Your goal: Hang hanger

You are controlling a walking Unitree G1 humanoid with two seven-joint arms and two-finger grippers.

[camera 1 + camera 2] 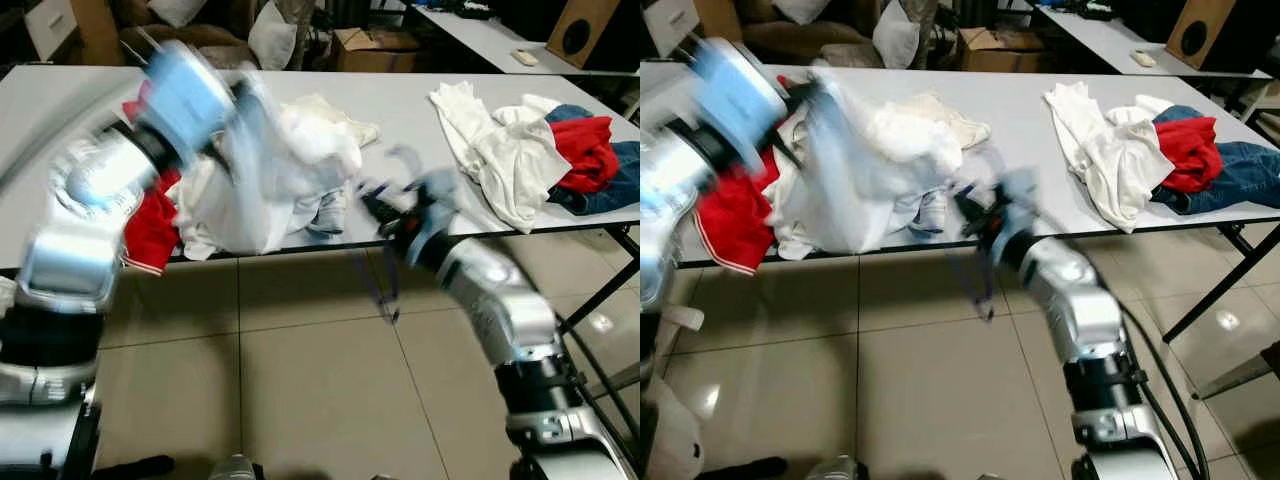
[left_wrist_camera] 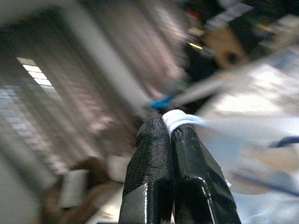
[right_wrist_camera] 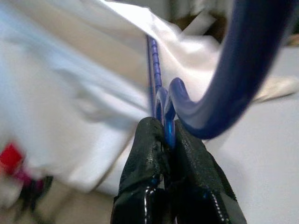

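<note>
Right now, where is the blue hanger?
The blue hanger is pinched in the right gripper, at the table's front edge, just right of the white garment that the left gripper lifts.

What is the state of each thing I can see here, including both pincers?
Left pincer: shut on white garment, raised over the table.
Right pincer: shut on hanger, at the table's front edge.
Hanger: blue, held, not hung.
White garment: lifted, partly off the pile.
Red cloth: hanging over the table edge.
Clothes pile: heaped, untouched.
Table: standing, bearing clothes.
</note>
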